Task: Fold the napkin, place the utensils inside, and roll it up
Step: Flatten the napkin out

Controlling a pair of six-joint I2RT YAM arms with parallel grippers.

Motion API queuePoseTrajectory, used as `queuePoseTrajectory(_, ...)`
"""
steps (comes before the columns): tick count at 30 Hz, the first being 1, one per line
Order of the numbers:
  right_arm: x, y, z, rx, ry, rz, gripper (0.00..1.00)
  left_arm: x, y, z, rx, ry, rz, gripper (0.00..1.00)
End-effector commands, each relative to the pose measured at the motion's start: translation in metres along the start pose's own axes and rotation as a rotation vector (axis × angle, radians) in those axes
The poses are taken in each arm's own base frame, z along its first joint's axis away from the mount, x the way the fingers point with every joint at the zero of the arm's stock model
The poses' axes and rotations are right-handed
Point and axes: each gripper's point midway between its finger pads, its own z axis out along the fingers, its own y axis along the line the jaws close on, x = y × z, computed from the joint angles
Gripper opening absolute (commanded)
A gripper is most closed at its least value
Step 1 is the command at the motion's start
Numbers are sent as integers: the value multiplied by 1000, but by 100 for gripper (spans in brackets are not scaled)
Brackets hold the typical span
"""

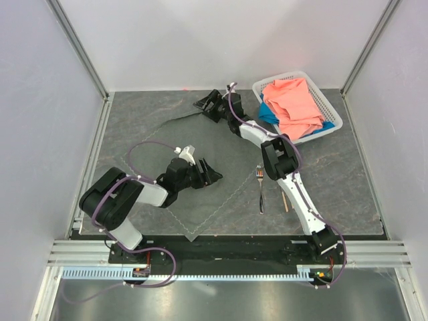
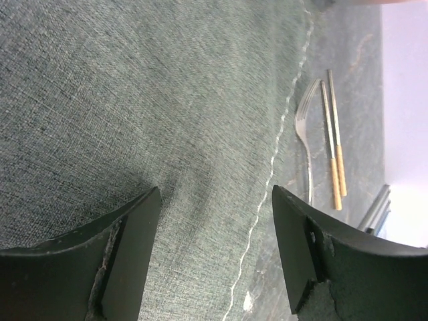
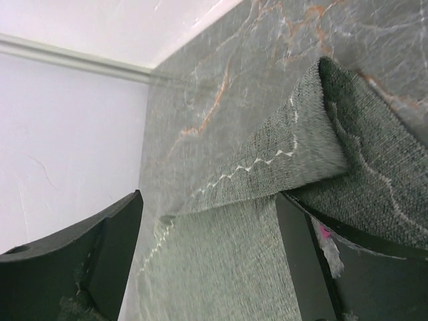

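A white slatted basket (image 1: 326, 100) stands at the far right corner of the table (image 1: 348, 180). It holds two cloths: a crumpled salmon-pink cloth (image 1: 293, 105) heaped on top and filling most of it, and a blue cloth (image 1: 267, 115) underneath that shows only at the basket's near-left edge and at its right corner. The dark grey napkin (image 1: 214, 140) is not in the basket. It lies spread on the tabletop left of centre, turned like a diamond, and its grey is close enough to the table's to blur its outline (the pale zigzag hem is what gives the edge away). Just beyond its right-hand edge lies the silver fork (image 1: 261, 190), tines towards the far side. The chopsticks (image 1: 285, 199) lie beside the fork on the right, partly under the right arm. The left gripper (image 1: 212, 175) hangs low over the napkin's right part with its jaws spread wide and nothing between them but flat cloth (image 2: 154, 93). Its wrist view shows the hem running past, with the fork (image 2: 304, 127) and chopsticks (image 2: 332, 144) beyond it. The right gripper (image 1: 202, 103) is at the napkin's far corner, jaws also wide. In its wrist view the cloth (image 3: 227, 267) passes between the fingers, and a curled-up edge lies over one finger (image 3: 314, 267), unclamped.
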Motion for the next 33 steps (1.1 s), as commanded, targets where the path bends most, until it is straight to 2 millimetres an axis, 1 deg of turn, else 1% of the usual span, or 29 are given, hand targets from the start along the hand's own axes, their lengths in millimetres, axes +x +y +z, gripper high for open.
queuePoseTrajectory(1, -12, -16, 9, 39, -73, 46, 90, 35, 17, -6, -17, 83, -71, 75)
queuePoseTrajectory(2, -16, -15, 10, 41, -86, 43, 90, 39, 16, -6, -9, 96, -72, 75)
queuePoseTrajectory(3, -19, -17, 11, 61, -104, 40, 90, 39, 16, -6, -5, 99, -72, 75)
queuePoseTrajectory(5, -29, -13, 12, 55, -144, 46, 91, 41, 14, -6, 4, 107, -67, 75)
queuePoseTrajectory(6, -37, -8, 13, 37, -184, 46, 91, 42, 15, -6, 2, 107, -66, 75)
queuePoseTrajectory(7, -39, -10, 14, 35, -202, 52, 91, 43, 15, -6, 3, 111, -64, 75)
queuePoseTrajectory(8, -48, 0, 15, 11, -230, 55, 91, 43, 15, -6, 4, 112, -64, 75)
queuePoseTrajectory(9, -57, 5, 15, -9, -268, 71, 91, 44, 15, -7, 5, 116, -64, 75)
queuePoseTrajectory(10, -60, 7, 16, -32, -285, 85, 91, 45, 15, -6, 6, 117, -66, 75)
queuePoseTrajectory(11, -69, 26, 14, -107, -325, 87, 91, 46, 16, -7, 5, 116, -66, 75)
queuePoseTrajectory(16, -97, 64, 3, -233, -428, 121, 94, 49, 20, -7, -2, 119, -80, 75)
queuePoseTrajectory(17, -101, 78, -1, -275, -443, 112, 94, 49, 20, -6, -5, 121, -82, 75)
queuePoseTrajectory(18, -104, 87, -4, -296, -453, 104, 94, 49, 21, -5, -8, 122, -86, 75)
queuePoseTrajectory(21, -117, 123, -18, -373, -487, 58, 98, 50, 20, -2, 0, 134, -86, 74)
queuePoseTrajectory(23, -120, 133, -22, -383, -486, 22, 98, 50, 19, -1, 5, 137, -85, 74)
queuePoseTrajectory(24, -125, 146, -28, -402, -488, 6, 98, 50, 18, -1, 6, 136, -83, 74)
queuePoseTrajectory(25, -122, 142, -27, -386, -474, -15, 98, 48, 17, 0, 9, 133, -81, 74)
queuePoseTrajectory(26, -118, 148, -30, -402, -453, -39, 98, 47, 16, 1, 9, 132, -78, 74)
queuePoseTrajectory(27, -122, 165, -39, -422, -450, -59, 98, 48, 18, 2, -1, 140, -75, 74)
queuePoseTrajectory(28, -116, 159, -38, -402, -424, -72, 98, 43, 14, 6, 5, 138, -69, 74)
queuePoseTrajectory(29, -112, 160, -40, -394, -389, -116, 97, 41, 13, 8, 1, 137, -65, 75)
queuePoseTrajectory(30, -119, 182, -53, -418, -386, -150, 97, 39, 13, 9, -8, 140, -56, 75)
queuePoseTrajectory(32, -109, 175, -56, -357, -320, -229, 96, 31, 14, 15, -36, 126, -52, 75)
queuePoseTrajectory(33, -112, 186, -70, -337, -309, -268, 96, 29, 15, 15, -42, 120, -55, 75)
